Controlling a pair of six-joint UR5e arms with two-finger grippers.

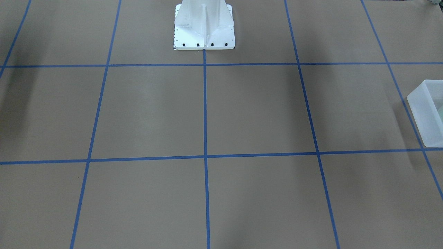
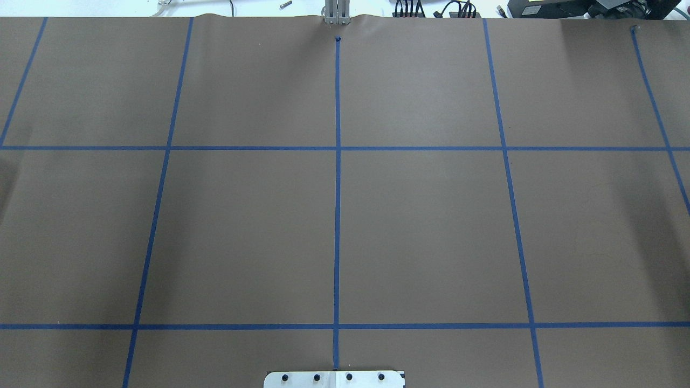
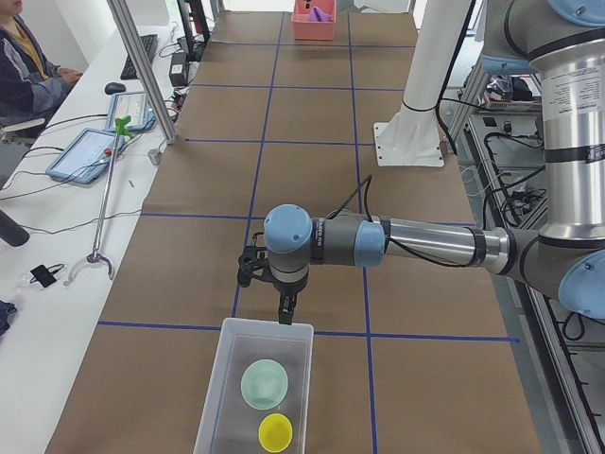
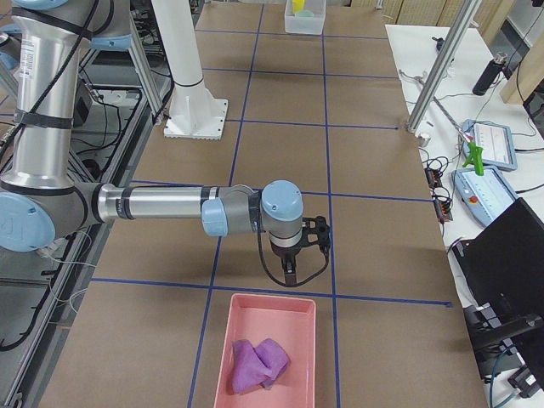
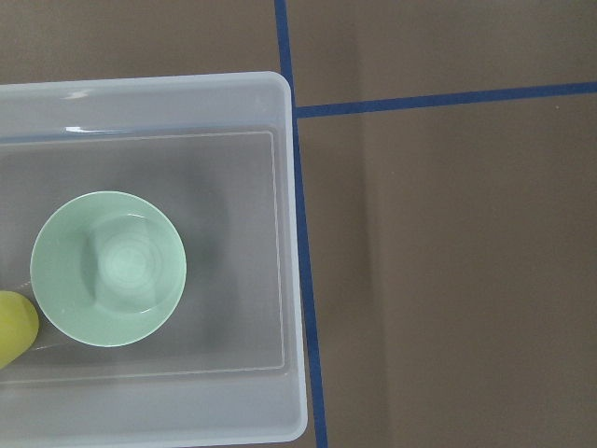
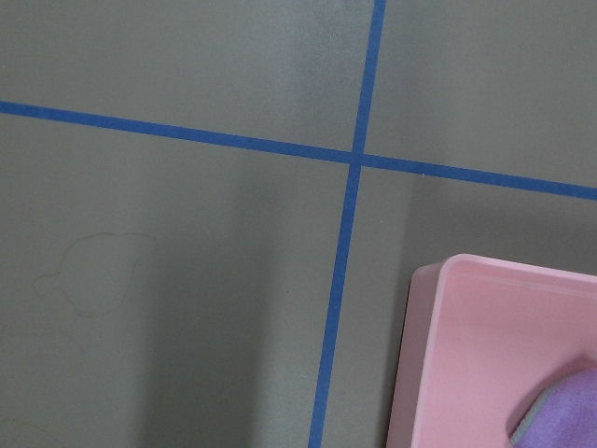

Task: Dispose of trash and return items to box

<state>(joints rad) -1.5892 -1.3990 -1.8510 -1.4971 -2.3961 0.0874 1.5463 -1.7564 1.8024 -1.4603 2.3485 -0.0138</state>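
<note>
The frosted white box stands at the table's left end, its corner also at the front view's edge. The mint-green bowl sits upright inside it, next to a yellow bowl. The left wrist view looks straight down on the box, the green bowl and the yellow one. My left gripper hangs just above the box's near rim; I cannot tell if it is open or shut. My right gripper hangs just before a pink tray; its state cannot be told.
The pink tray holds a crumpled purple cloth, which also shows in the right wrist view inside the tray. The white robot base stands mid-table. Brown paper with blue tape lines covers the table. An operator's desk runs along the far side.
</note>
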